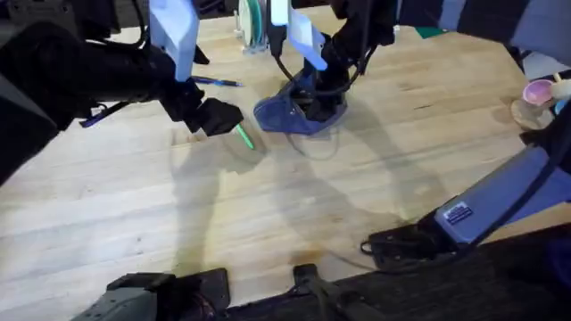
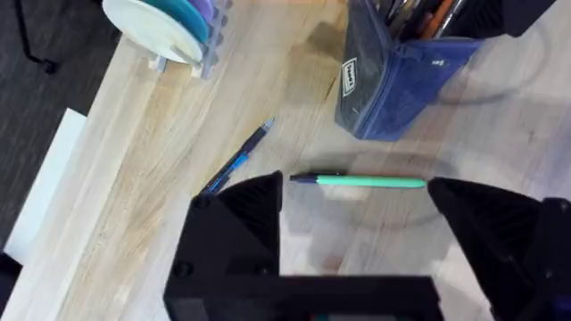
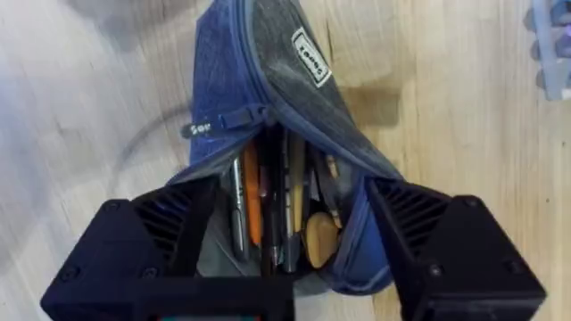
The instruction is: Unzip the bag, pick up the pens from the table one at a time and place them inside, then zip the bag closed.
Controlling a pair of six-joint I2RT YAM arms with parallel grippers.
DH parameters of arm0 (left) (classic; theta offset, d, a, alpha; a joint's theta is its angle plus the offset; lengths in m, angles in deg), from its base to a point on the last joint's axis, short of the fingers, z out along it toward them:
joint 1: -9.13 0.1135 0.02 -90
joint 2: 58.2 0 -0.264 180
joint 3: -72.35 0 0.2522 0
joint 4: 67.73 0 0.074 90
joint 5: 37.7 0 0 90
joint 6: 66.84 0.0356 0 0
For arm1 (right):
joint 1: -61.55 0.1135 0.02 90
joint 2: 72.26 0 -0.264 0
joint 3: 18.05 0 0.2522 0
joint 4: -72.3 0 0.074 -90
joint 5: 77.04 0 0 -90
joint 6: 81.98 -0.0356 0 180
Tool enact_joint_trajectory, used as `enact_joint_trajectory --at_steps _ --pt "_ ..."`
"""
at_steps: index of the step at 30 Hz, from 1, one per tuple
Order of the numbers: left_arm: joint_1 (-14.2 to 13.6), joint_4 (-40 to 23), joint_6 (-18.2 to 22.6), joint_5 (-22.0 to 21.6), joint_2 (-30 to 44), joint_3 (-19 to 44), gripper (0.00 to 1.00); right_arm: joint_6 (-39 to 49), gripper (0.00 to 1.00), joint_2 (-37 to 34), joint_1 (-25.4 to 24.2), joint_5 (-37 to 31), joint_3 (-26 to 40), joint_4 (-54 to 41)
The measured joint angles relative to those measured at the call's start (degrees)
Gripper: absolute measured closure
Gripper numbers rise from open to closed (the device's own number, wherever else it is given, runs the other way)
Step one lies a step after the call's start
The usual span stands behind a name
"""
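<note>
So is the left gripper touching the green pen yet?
Apart. In the left wrist view the left gripper hangs open, bare table between the green pen and each finger.

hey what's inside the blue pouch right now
The bag is unzipped and already holds several pens and pencils standing on end, one orange, plus a tan rounded item. Its fabric walls and the right gripper hide their lower ends and the bottom.

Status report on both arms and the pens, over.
Left gripper open over green pen. Right gripper open, spreading the unzipped bag. Dark pen on table.
</note>
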Motion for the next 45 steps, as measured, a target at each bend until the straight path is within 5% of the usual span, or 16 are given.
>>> enact_joint_trajectory --at_steps 15,28,40,45 --pt "0.0 0.04 0.0 -0.04 0.02 0.0 0.008 -0.02 0.004 1.31 0.04 -0.04 0.22 -3.59" --pt "0.0 0.09 -0.06 -1.55 0.0 0.0 0.008 -3.74 0.004 18.34 0.2 -0.02 0.22 -12.33" --pt "0.0 13.33 -15.81 -10.19 0.02 0.0 0.007 -8.28 0.004 35.01 0.2 -2.67 0.22 -12.47" --pt "0.0 13.0 -12.69 -12.71 0.02 0.0 0.007 -8.92 0.004 38.1 0.2 -2.89 0.22 -12.81"
